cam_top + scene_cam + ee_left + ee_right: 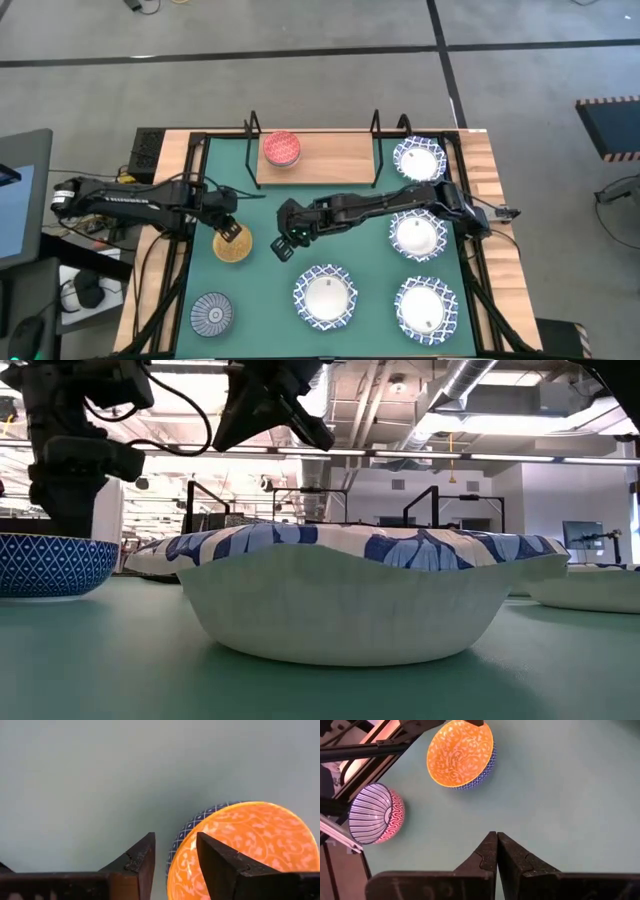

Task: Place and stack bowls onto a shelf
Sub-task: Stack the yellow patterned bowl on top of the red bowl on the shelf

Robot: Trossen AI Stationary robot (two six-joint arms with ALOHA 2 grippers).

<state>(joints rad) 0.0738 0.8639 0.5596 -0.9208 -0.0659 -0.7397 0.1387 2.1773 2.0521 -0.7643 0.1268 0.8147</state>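
Left wrist view shows me left fingers (176, 862) spread across the yellow bowl's (250, 850) rim; right fingers (497, 857) hover pressed together.

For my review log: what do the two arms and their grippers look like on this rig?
Both arms are dark, jointed links with black cables trailing from them. The left arm carries pale lettering along its upper link. Left gripper: two black, wedge-shaped fingers with rough inner edges. Right gripper: the same tapered black fingers, with notched tips.

One bowl (282, 148) sat on the shelf (330, 160) at the bench's (480, 150) far edge; the other bowls lay on the mat (260, 290) before it.
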